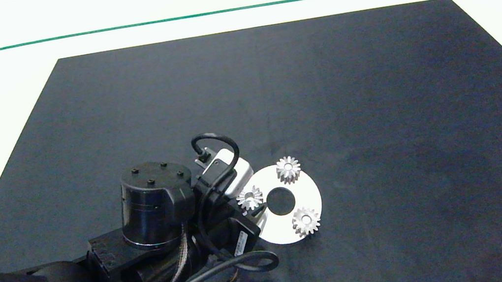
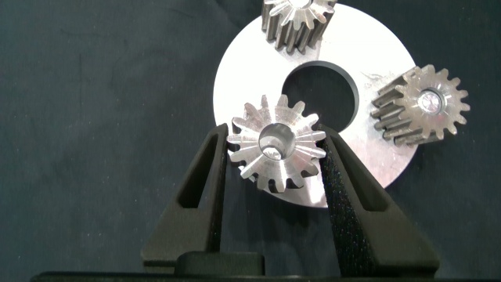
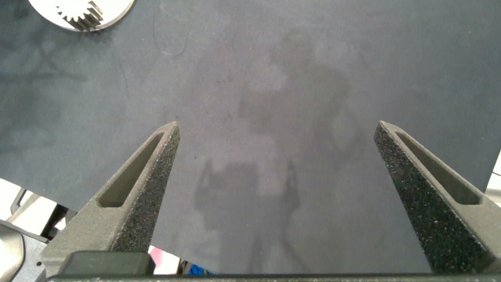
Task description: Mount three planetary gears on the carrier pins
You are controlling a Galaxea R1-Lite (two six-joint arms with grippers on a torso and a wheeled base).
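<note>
While the left arm's bulk covers the table's near left part in the head view, its left tool is closed on one gear over the white disc's left rim. Two more gears sit on the disc's near and far sides, with pins hidden beneath them. Beyond lies bare dark mat. Out of the head view, the right tool hangs spread wide over the mat.
</note>
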